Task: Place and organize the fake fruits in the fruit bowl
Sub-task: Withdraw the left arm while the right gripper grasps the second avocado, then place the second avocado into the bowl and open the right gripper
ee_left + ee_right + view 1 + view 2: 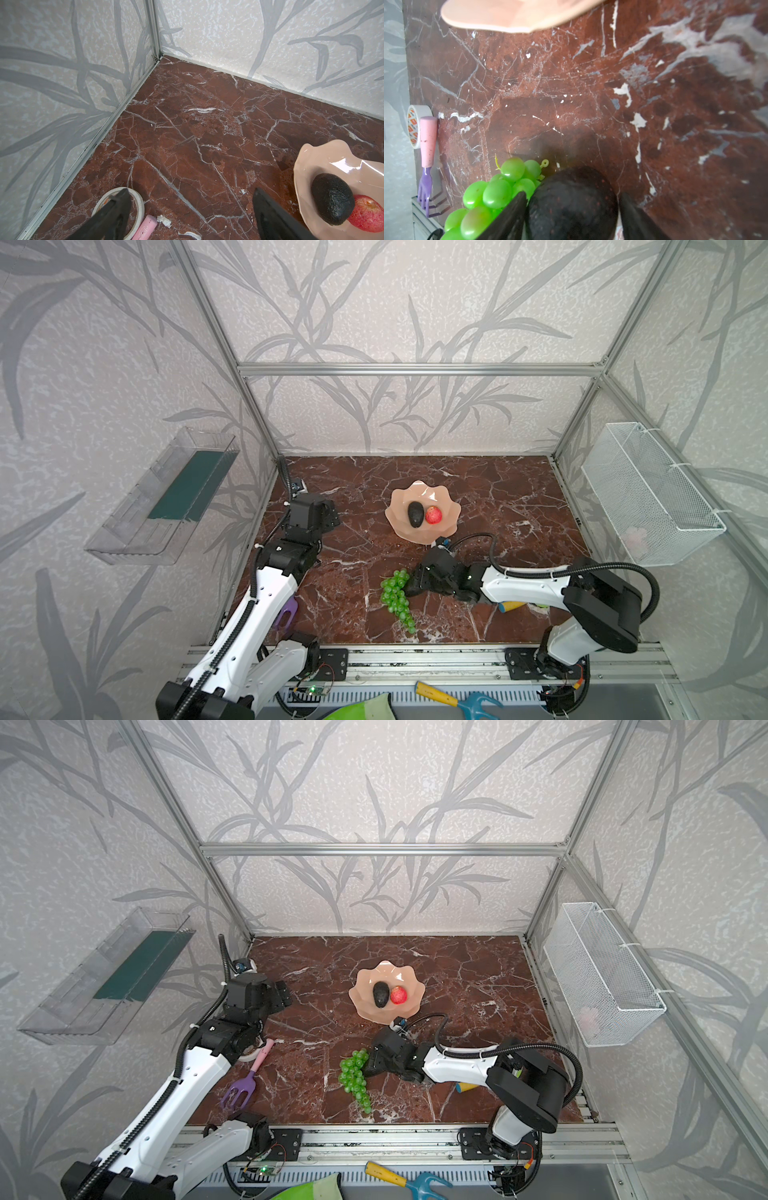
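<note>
Only the right wrist view shows a dark avocado [571, 209] between the fingers of the right tool [573, 194], beside the grapes [496, 193], nearer than the fruit bowl [420, 492]; clamped or not, unclear. Left tool [191, 190] gapes, empty. In the bowl: another avocado [415, 514], a red apple [433, 515]. Red marble surface [511, 497], leaf-patterned walls [415, 302] beyond.
</note>
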You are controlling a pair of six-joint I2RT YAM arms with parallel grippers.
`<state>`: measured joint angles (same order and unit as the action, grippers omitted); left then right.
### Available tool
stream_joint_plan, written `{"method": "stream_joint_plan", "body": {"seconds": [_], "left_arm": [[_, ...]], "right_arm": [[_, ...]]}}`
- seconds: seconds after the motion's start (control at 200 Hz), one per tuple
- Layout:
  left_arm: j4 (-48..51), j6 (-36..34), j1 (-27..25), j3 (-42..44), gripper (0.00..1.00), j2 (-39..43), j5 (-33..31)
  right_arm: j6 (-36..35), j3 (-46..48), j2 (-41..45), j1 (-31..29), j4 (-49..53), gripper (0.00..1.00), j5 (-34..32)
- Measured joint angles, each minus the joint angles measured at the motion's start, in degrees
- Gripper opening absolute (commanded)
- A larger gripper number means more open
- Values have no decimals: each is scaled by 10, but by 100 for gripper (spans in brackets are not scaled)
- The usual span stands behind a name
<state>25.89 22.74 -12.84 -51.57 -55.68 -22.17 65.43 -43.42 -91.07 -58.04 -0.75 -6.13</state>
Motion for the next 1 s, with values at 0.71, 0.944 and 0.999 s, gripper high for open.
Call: {"method": "stream_joint_plan", "body": {"seconds": [0.71,0.944,0.999], "left_arm": [[2,13,10,5,92,10,12],[2,15,11,12,92,13,13],[2,15,12,13,92,13,14]], "right_arm": [[-133,-33,143,18,125,47,-116],[-207,-103,110,99,114,47,-112],[-216,-122,83,116,106,47,-108]]}}
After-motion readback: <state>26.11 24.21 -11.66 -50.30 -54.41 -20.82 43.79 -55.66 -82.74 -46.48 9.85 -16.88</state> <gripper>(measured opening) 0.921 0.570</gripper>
